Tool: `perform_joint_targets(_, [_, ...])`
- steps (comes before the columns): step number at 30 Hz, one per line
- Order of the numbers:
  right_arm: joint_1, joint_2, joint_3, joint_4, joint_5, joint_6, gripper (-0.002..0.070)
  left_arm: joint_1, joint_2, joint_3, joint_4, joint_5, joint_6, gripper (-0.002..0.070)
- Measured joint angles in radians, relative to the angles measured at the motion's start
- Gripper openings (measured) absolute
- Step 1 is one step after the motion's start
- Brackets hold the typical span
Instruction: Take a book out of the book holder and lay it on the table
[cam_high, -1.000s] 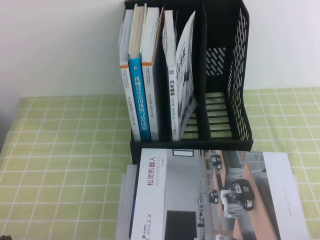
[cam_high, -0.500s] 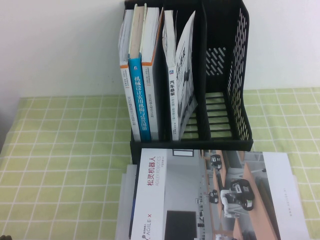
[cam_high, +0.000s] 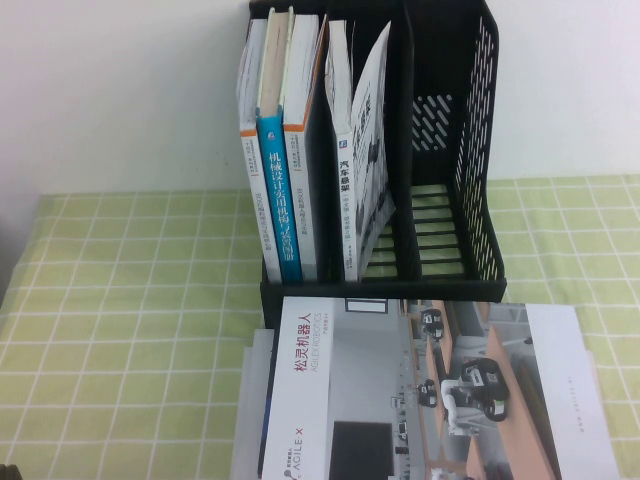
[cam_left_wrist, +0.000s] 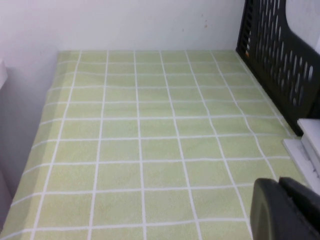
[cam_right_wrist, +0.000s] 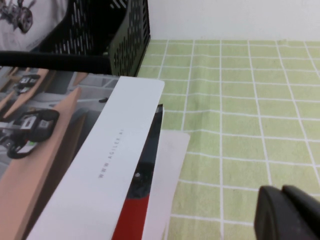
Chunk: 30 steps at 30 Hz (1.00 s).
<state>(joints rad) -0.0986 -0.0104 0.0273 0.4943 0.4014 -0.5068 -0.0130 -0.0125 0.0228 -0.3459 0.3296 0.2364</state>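
The black book holder (cam_high: 440, 285) stands at the back of the table. Its left slot holds three upright books (cam_high: 280, 150). Its middle slot holds two books (cam_high: 358, 150), one leaning. Its right slot is empty. A white brochure (cam_high: 400, 390) lies flat in front of the holder on top of other flat books; it also shows in the right wrist view (cam_right_wrist: 75, 165). My left gripper (cam_left_wrist: 278, 184) is shut and empty above the cloth left of the holder. My right gripper (cam_right_wrist: 281, 191) is shut and empty above the cloth right of the flat books. Only the tip of my left gripper shows in the high view.
A green checked cloth (cam_high: 130, 300) covers the table. A white wall stands behind the holder. The holder's perforated side (cam_left_wrist: 280, 55) shows in the left wrist view. The edges of the flat stack (cam_left_wrist: 307, 145) lie near my left gripper.
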Motion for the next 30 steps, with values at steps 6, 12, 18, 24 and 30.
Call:
perform_joint_targets(6, [0.0,0.0,0.0,-0.002,-0.01,-0.06,-0.0002,0.0,0.0,0.002,-0.062,-0.093,0.002,-0.0003])
perform_joint_targets(12, [0.0,0.0,0.0,0.107,-0.192,-0.077,-0.0002,0.0,0.0,0.002,-0.219,-0.343,0.002,-0.0003])
perform_joint_targets(18, [0.0,0.0,0.0,0.241,-0.369,-0.079,-0.0002,0.0,0.0,0.002,-0.393,-0.557,-0.011,-0.0003])
perform_joint_targets(24, [0.0,0.0,0.0,0.306,-0.394,-0.089,-0.0002,0.0,0.0,0.002,-0.495,-0.58,-0.083,-0.0003])
perform_joint_targets(30, [0.0,0.0,0.0,0.383,-0.542,-0.089,-0.0002,0.0,0.0,0.002,-0.528,-0.638,-0.114,-0.0003])
